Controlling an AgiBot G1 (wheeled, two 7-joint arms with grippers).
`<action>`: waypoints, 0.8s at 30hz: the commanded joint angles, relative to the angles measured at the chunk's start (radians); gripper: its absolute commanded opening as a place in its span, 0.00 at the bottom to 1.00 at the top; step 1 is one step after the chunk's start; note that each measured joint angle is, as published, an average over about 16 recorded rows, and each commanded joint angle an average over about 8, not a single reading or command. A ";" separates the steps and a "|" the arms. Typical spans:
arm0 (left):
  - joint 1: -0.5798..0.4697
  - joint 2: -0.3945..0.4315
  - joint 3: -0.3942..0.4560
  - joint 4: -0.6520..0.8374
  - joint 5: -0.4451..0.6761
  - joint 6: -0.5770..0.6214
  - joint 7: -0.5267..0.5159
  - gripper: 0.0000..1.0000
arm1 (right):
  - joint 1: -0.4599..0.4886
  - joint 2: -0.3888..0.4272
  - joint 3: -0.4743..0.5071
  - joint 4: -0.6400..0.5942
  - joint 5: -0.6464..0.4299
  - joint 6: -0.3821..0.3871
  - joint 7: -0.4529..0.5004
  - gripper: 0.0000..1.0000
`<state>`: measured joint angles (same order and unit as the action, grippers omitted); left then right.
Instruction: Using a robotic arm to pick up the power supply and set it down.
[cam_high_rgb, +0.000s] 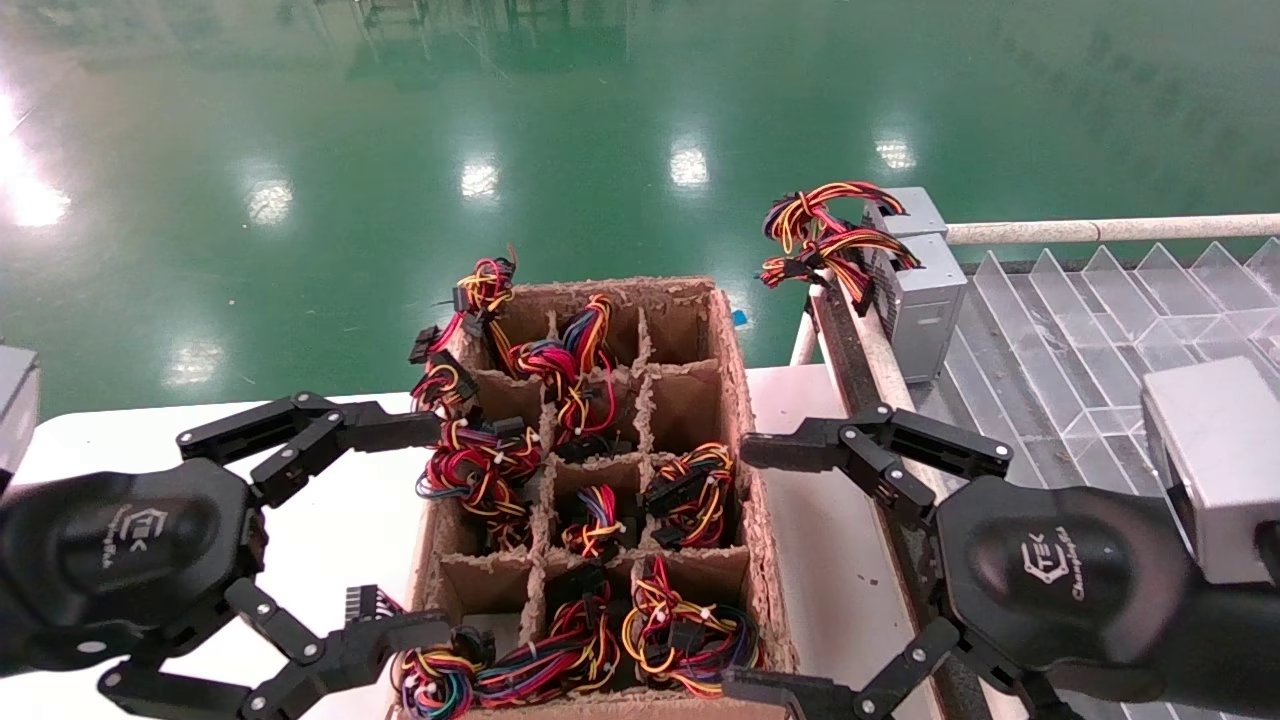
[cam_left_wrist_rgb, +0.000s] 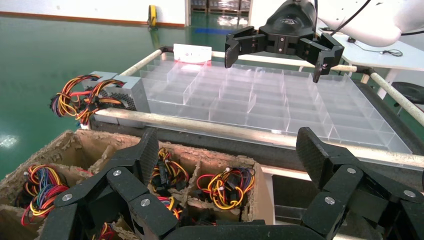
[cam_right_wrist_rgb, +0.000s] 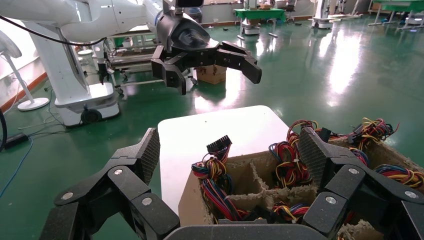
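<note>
Glossy green floor (cam_high_rgb: 400, 130) fills the frame's upper half; a white table (cam_high_rgb: 330, 520) sits lower centre.
Left gripper (cam_high_rgb: 390, 530) and right gripper (cam_high_rgb: 765, 570), jaws apart, flank the cardboard box (cam_high_rgb: 735, 370); power supply (cam_high_rgb: 915, 300) upper right, on the clear tray (cam_high_rgb: 1080, 330).

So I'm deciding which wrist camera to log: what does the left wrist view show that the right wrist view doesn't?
Only the left wrist view shows the clear divider tray on its railed cart and the grey power supplies standing at its edge, with the right tool open above the tray.

Only the right wrist view shows the white table and the left tool, open, held above it.

Both show the cardboard divider box holding wire bundles.
</note>
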<state>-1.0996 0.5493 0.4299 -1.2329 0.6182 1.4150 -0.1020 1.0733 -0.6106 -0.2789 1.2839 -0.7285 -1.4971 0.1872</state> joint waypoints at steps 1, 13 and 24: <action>0.000 0.000 0.000 0.000 0.000 0.000 0.000 1.00 | 0.000 0.000 0.000 0.000 0.000 0.000 0.000 1.00; 0.000 0.000 0.000 0.000 0.000 0.000 0.000 1.00 | 0.001 0.000 -0.001 0.000 -0.001 0.001 0.000 1.00; 0.000 0.000 0.000 0.000 0.000 0.000 0.000 1.00 | 0.001 0.000 -0.001 0.000 -0.002 0.002 0.000 1.00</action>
<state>-1.0996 0.5493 0.4299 -1.2329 0.6182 1.4150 -0.1020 1.0743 -0.6110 -0.2796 1.2840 -0.7304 -1.4954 0.1876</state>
